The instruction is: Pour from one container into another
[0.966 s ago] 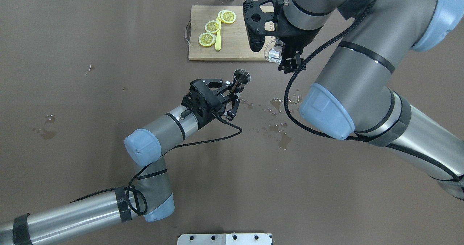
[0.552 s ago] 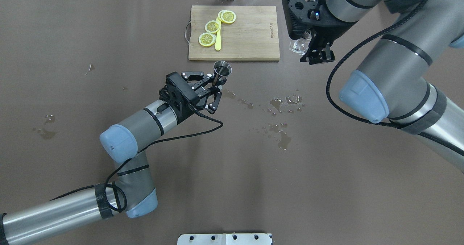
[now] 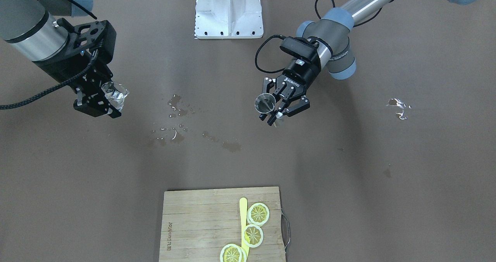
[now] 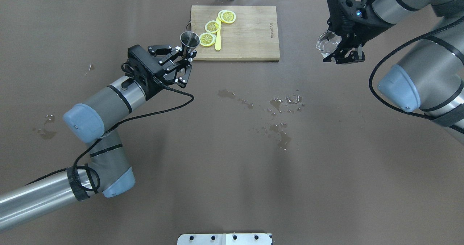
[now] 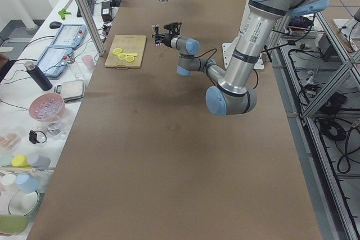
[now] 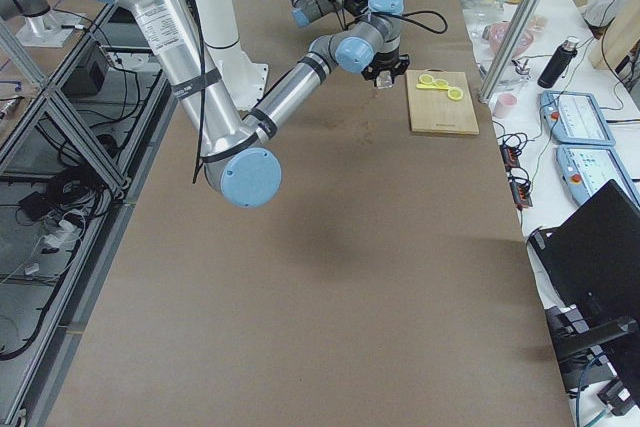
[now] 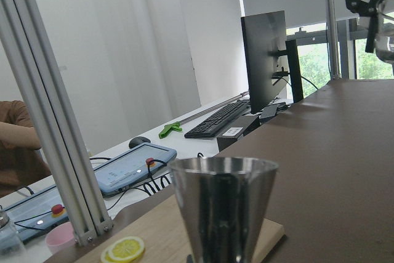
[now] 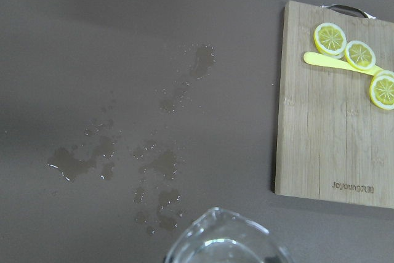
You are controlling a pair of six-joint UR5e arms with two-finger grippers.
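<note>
— What do we make of the last second?

— We see the two arms pulling apart. A second ago the tumbler [image 4: 326, 44] hung over the logo-end corner of the cutting board [image 4: 250, 34], with the jigger [image 4: 190, 39] just off the board's robot-side edge. Now the left gripper [image 4: 183, 58] has carried the jigger to the board's handle-end corner, its fingers clamped on the waist and the mouth up. The right gripper [image 4: 342, 54] has taken the tumbler out past the logo end, well apart from the board, pinched at the wall and roughly level.

— So is the pour done?

— We judge that nothing can pass between them now, since the whole board lies between the two vessels. We read it as a retreat after pouring, but we can't be sure. The wet patches [image 4: 279, 129] on the robot's side of the board suggest that some liquid missed.

— What can't we settle?

— We can't tell whether the jigger holds anything. The left wrist view shows only its outer wall [image 7: 221, 207], and from overhead the inside is just dark. Its lower cone is hidden among the fingers. In the right wrist view the tumbler [image 8: 225, 244] is cut off at the bottom edge, so we can't read its level. The right wrist body covers most of that gripper from overhead.
</note>
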